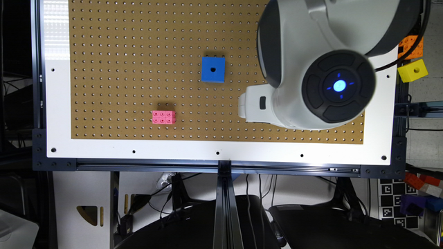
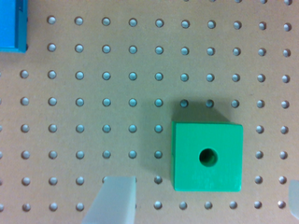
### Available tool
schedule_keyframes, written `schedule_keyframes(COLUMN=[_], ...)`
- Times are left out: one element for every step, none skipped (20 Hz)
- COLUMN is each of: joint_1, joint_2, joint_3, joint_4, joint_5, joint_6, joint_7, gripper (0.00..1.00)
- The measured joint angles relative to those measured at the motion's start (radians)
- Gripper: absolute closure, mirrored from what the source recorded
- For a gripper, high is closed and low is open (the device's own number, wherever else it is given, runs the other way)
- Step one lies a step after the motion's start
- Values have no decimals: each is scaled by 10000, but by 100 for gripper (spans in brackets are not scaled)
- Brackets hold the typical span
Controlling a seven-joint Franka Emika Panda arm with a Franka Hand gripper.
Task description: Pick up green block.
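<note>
Green block (image 2: 207, 157) is being viewed in the wrist view, resting flat on the pegboard (image 2: 93, 116), between the spread fingers (image 2: 114, 198) of the open, empty gripper (image 2: 201, 205), though nearer one finger; a blue cube (image 2: 11, 25) is sitting toward ten o'clock.

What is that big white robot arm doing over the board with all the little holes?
The robot arm is reaching over the pegboard to pick up a green block. In the wrist view the gripper is open above the board, with the green block lying flat between its two fingers, not yet grabbed. A blue block and a pink brick sit apart on the board, untouched. A yellow block rests off the board's edge.
</note>
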Motion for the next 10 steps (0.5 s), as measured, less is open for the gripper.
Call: schedule_keyframes(joint_1=[5, 13, 35, 68, 126, 201, 251, 288, 301, 301], joint_2=[13, 12, 13, 15, 18, 25, 35, 80, 163, 318], joint_3=[7, 22, 45, 71, 96, 128, 128, 128, 128, 127], joint_4=[25, 42, 62, 88, 122, 161, 175, 179, 185, 198], joint_5=[0, 0, 0, 0, 0, -1, -2, -7, -13, -23], joint_6=[0, 0, 0, -1, -1, -2, -2, 2, 36, 146], joint_7=[3, 12, 39, 86, 168, 265, 316, 359, 372, 372], gripper=[0, 0, 0, 0, 0, 0, 0, 0, 0, 0])
